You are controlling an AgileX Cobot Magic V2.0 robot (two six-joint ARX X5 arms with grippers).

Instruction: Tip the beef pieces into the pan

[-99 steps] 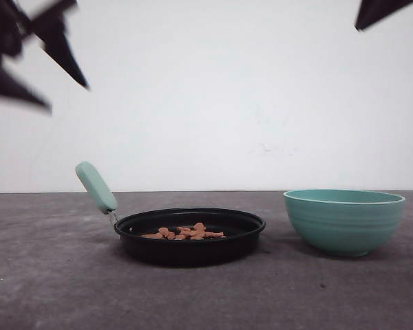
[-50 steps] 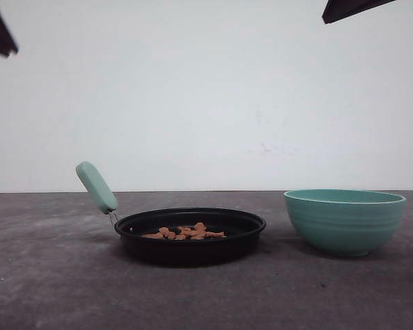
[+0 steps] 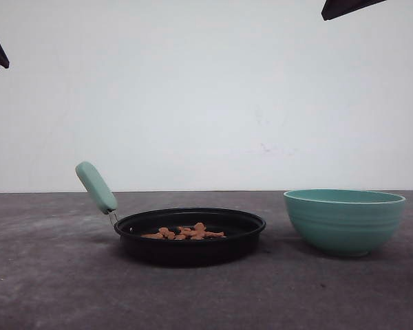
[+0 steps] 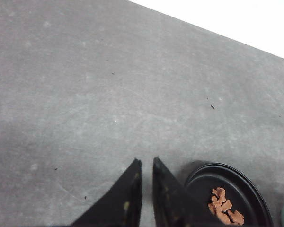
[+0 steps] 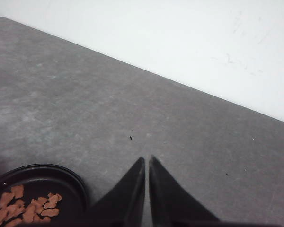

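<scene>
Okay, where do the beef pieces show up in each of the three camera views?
Front view: beef pieces low and centre, lying in the pan, left of the bowl.
Left wrist view: bottom right corner, in the pan, beside the left fingers.
Right wrist view: bottom left corner, in the pan.
Shared landmark: the pan's black rim around the pieces.

A plain white wall (image 3: pixel 206 96) stands behind a grey, scuffed table (image 3: pixel 55 289). Light is even; faint smudges mark the wall.
</scene>
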